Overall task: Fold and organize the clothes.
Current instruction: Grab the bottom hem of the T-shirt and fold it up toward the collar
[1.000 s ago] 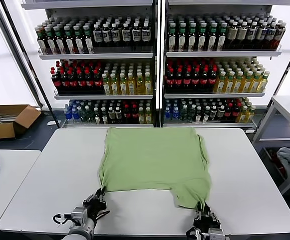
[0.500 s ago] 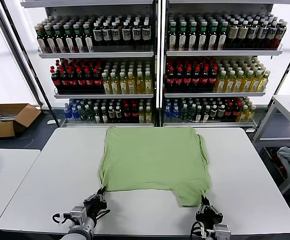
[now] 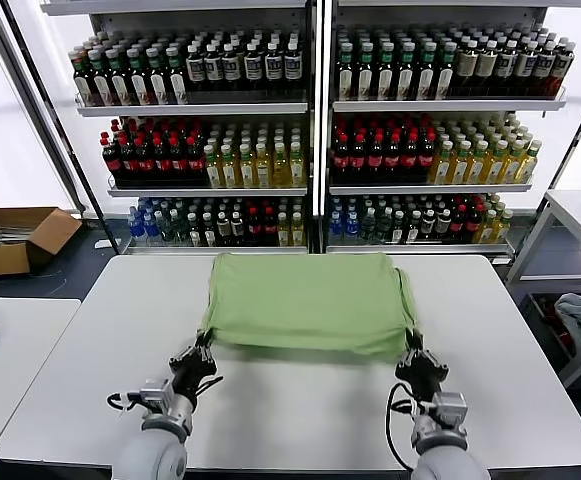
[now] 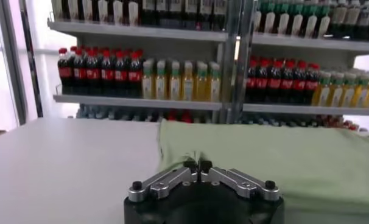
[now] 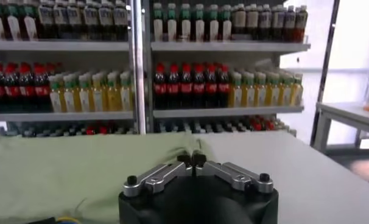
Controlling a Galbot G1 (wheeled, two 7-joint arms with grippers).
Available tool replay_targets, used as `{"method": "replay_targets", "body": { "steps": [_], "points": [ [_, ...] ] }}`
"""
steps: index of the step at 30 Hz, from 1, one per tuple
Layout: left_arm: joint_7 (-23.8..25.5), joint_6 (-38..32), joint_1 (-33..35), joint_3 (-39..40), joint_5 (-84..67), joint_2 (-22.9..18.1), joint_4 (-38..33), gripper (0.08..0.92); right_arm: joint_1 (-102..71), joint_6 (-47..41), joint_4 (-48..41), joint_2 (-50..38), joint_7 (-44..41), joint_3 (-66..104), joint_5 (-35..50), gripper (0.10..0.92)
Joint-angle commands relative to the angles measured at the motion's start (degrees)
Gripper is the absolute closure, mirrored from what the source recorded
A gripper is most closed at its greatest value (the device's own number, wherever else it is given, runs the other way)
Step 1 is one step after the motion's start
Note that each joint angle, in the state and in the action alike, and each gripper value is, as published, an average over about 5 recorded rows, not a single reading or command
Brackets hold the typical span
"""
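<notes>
Two pincers pinch one light green shirt (image 3: 308, 300) at its near corners. The left pincer (image 3: 202, 346) is clamped on the left corner, the right pincer (image 3: 412, 354) on the right corner, each with fingers pressed together over the cloth. Soft and matte, the shirt lies folded back over itself in a rounded, roughly rectangular band across the far half of the smooth white counter (image 3: 290, 420), before shelves of bottles (image 3: 310, 140).
</notes>
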Motion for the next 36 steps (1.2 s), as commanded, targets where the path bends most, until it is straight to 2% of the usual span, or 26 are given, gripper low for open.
{"method": "replay_targets", "body": {
  "steps": [1, 11, 14, 17, 21, 27, 31, 36],
  "points": [
    [-1.1, -1.3, -16.2, 0.8, -3.9, 1.1, 14.7, 0.916, 16.9, 0.5, -13.6, -0.4, -0.9, -3.9, 0.0, 0.919],
    [-0.6, 0.1, -22.0, 3.3, -4.5, 2.0, 25.0, 0.916, 24.2, -1.9, -26.8, 0.9, -3.3, -8.5, -0.6, 0.917],
    [-0.2, 0.7, -22.6, 3.7, -4.5, 1.9, 26.1, 0.916, 24.9, -3.4, -28.5, 0.8, -4.2, -9.6, -0.6, 0.880],
    [0.1, 1.1, -22.7, 3.8, -4.4, 1.7, 26.0, 0.876, 25.3, -4.3, -29.6, 1.6, -4.5, -9.5, -0.5, 0.801],
    [-0.2, 1.8, -22.4, 3.6, -4.4, 1.6, 24.8, 0.766, 25.0, -5.4, -30.1, 3.5, -3.6, -8.4, 1.3, 0.680],
    [-2.8, 4.1, -20.9, 2.5, -4.6, 1.4, 21.3, 0.593, 24.2, -3.9, -28.4, 8.4, 2.3, -5.2, 11.0, 0.507],
    [-3.6, 5.7, -18.8, 2.0, -4.0, 1.3, 18.1, 0.471, 23.2, -0.9, -25.0, 9.7, 5.2, -4.4, 14.1, 0.394],
    [-3.9, 6.6, -15.4, 1.6, -2.1, 0.9, 14.1, 0.333, 20.0, -0.8, -17.3, 8.7, 7.5, -3.3, 14.1, 0.255]
  ]
}}
